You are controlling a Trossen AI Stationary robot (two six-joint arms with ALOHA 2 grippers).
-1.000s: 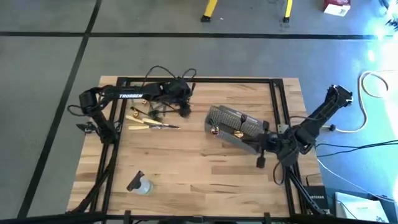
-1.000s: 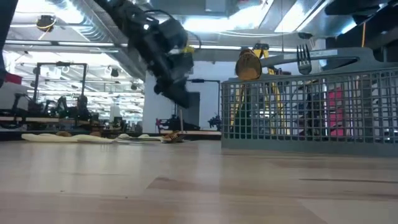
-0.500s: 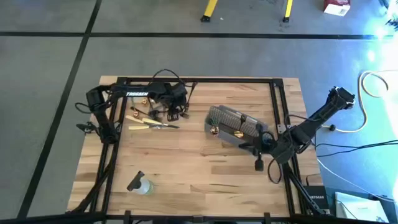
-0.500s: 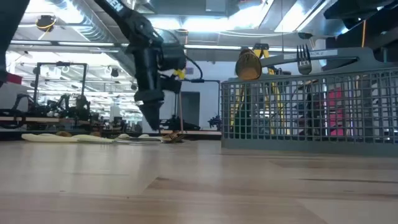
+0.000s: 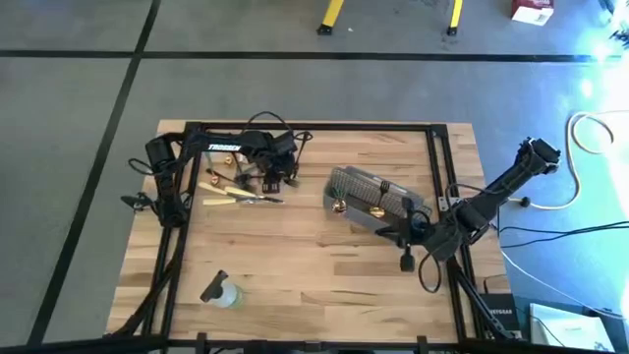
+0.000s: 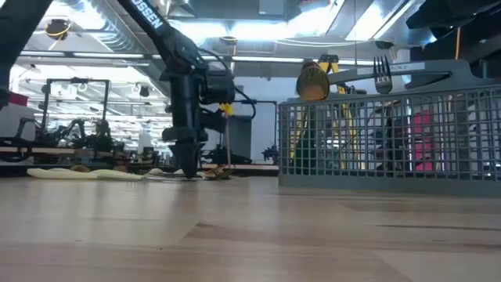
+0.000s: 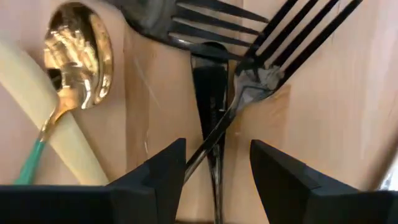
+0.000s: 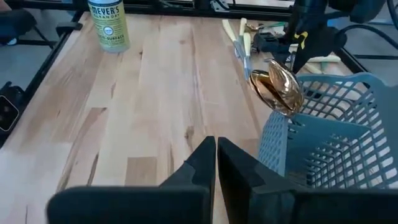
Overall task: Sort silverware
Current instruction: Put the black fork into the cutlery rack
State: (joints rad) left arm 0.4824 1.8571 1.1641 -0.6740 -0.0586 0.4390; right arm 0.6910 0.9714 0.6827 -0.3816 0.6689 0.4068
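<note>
- While the right gripper waits near the basket with its fingers pressed together and empty, the left gripper does the work, down at the loose silverware on the table's far left part
- Left jaws stand apart, straddling the crossed handles of a black fork and another black utensil; nothing gripped yet
- Beside them lie a gold spoon with a green handle and a pale cream handle
- Step in hand, as I judge it: the pick. Next move calls for closing on one handle only; the two cross right between the fingers, so both may lift together
- Basket already holds a gold spoon and a fork, standing upright
- Surface: pale wood table in a black frame; a bottle sits at the near left, well apart from the pile
- Room: grey floor with black tape lines; low view shows a workshop with bright ceiling lights behind
</note>
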